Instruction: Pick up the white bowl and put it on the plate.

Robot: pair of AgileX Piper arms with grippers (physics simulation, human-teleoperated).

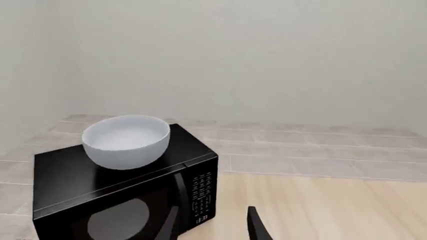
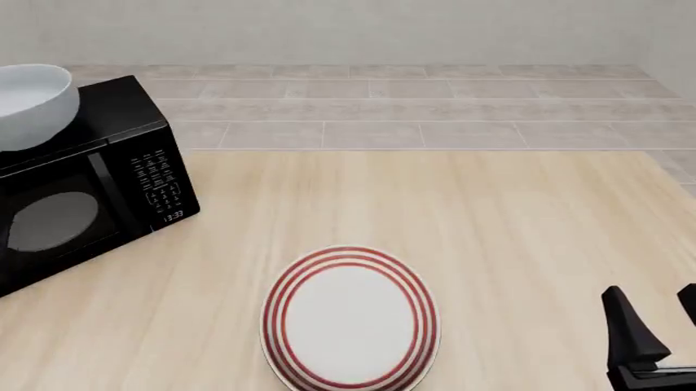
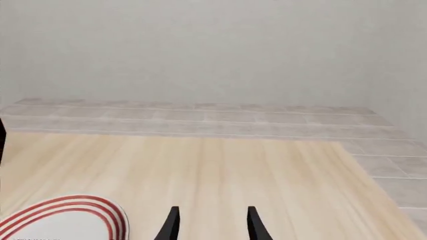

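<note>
bowl [image 2: 33, 104]: sits upright on top of the microwave [image 2: 93, 183], at the far left of the table [image 2: 490, 236]; it rests toward the left part of the black roof, mouth up and apparently empty, so the rim is free to be taken from above or from the side.
plate [image 2: 350, 319]: lies flat on the table near the front edge, about the middle, well apart from the bowl; nothing is on it, so it reads as the waiting target.
microwave: black, door shut, keypad facing the arms, set at a slant; it lifts the bowl above table height, so a reach will likely need to go up and over, not along the wood.
left gripper [image 1: 212, 227]: only two dark finger tips show, in the left wrist view, spread with a gap and holding nothing; they point toward the microwave front, below the bowl and short of it. probably this arm takes the bowl, being on its side.
right gripper [image 2: 653, 326]: low at the right front of the table, fingers parted and empty; the plate is just off to its left in its wrist view. it looks parked clear of the work.
progress: judged as the start, bowl not yet touched.
risk: the glossy, smooth, deep wall may slip in a narrow pinch; a rim hold seems safer.
</note>
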